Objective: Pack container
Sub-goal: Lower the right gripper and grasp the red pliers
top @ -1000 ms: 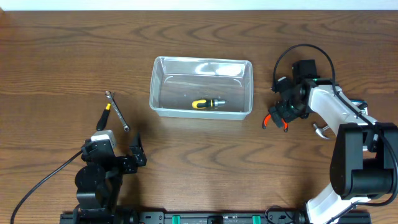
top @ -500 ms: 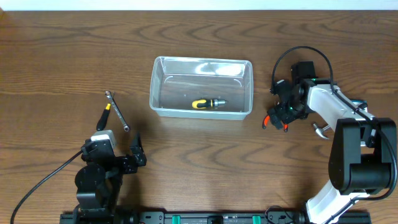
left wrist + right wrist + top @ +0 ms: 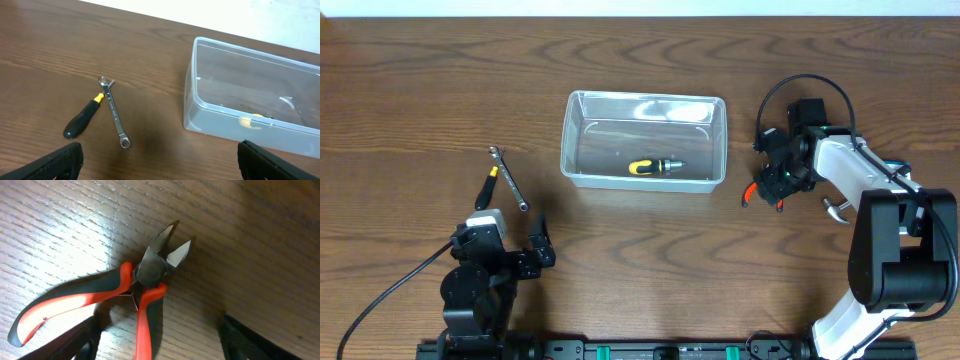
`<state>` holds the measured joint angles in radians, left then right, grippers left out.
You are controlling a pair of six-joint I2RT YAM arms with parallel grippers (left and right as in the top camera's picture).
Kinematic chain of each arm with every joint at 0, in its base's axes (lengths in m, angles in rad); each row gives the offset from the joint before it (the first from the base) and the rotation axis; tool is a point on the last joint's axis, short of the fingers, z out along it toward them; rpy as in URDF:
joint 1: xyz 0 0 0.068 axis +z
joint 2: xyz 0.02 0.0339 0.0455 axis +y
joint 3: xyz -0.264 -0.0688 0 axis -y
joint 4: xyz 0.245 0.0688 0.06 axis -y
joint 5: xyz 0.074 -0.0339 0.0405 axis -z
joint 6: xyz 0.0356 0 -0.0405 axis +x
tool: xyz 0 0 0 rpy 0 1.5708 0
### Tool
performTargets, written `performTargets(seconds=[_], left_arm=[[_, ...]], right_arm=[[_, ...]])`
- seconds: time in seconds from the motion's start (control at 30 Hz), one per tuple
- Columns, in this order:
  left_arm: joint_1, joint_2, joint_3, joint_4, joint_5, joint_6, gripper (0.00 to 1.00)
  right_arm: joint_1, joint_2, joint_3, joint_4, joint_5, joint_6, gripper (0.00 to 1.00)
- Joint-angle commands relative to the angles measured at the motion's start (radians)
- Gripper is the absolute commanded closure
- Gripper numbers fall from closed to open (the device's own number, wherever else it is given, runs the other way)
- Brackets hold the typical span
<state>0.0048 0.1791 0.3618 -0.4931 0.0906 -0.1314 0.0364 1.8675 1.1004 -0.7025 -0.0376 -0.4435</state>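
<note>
The clear plastic container [image 3: 567,140] stands at mid-table and holds a yellow-and-black screwdriver [image 3: 655,166]. Red-and-black pliers [image 3: 761,192] lie on the table to its right. My right gripper [image 3: 778,178] is open and low over them. In the right wrist view the pliers [image 3: 142,277] lie between my fingers [image 3: 75,340], with one red handle running down the gap. My left gripper [image 3: 510,250] is open and empty near the front left. The container [image 3: 192,107] also shows in the left wrist view.
A silver wrench [image 3: 508,178] and a small black-handled screwdriver [image 3: 487,186] lie left of the container, ahead of my left gripper; both also show in the left wrist view, the wrench [image 3: 115,112] and the screwdriver [image 3: 82,120]. A silver metal piece [image 3: 835,210] lies right of the right gripper.
My right gripper has shifted slightly over the pliers and sits closer around them. The pliers, container and left arm have not moved.
</note>
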Motion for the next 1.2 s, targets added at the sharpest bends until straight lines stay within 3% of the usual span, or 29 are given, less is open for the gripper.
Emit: performTargets(seconds=[0.0, 0.13, 0.27, 0.4, 0.8, 1.0, 1.17], left_arm=[[0.001, 0.002, 0.022, 0.000, 0.002, -0.005, 0.02], [0.001, 0.002, 0.022, 0.000, 0.002, -0.005, 0.02], [0.001, 0.002, 0.022, 0.000, 0.002, -0.005, 0.02], [0.001, 0.002, 0.022, 0.000, 0.002, -0.005, 0.02], [0.001, 0.002, 0.022, 0.000, 0.002, -0.005, 0.02], [0.001, 0.002, 0.022, 0.000, 0.002, -0.005, 0.02], [0.001, 0.002, 0.022, 0.000, 0.002, -0.005, 0.02]], right_arm=[[-0.005, 0.042, -0.005, -0.005, 0.018, 0.001, 0.34], [-0.005, 0.042, -0.005, -0.015, 0.018, 0.001, 0.48], [-0.005, 0.042, -0.005, -0.021, 0.018, 0.001, 0.70], [-0.005, 0.042, -0.005, -0.024, 0.018, 0.002, 0.80], [-0.005, 0.042, -0.005, -0.024, 0.018, 0.001, 0.85], [-0.005, 0.042, -0.005, -0.019, 0.018, 0.002, 0.99], [-0.003, 0.041, 0.011, -0.020, 0.018, 0.031, 0.99]])
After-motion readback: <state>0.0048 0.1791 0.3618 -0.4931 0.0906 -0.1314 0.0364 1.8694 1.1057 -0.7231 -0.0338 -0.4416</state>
